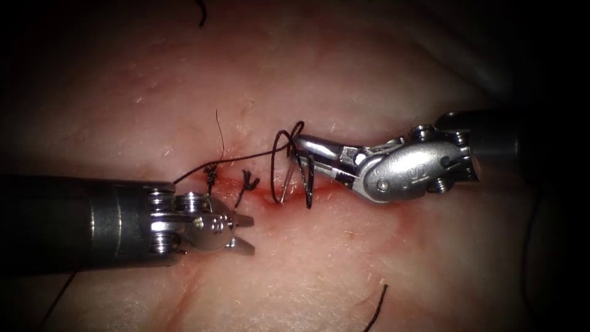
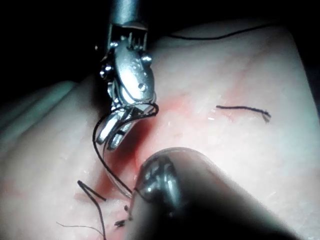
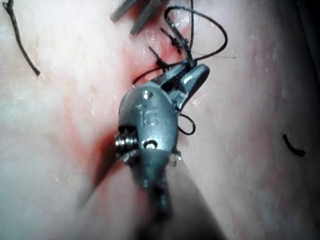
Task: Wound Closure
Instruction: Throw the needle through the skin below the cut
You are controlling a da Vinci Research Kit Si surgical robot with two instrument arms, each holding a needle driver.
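Note:
The tissue has a red cut running left to right. My right tool comes in from the right over the cut, its jaws shut on the needle near its upper end. The needle hangs down with its lower end touching the cut; I cannot tell whether it is in the tissue. Dark thread loops around the right jaws and trails left across the cut. From close, the right tool shows the loops. My left tool sits below and left, open, holding nothing.
Two knotted stitches with short tails sit on the cut left of the needle. Loose cut ends of thread lie at the far edge and near front. Red fluid stains the tissue around the cut.

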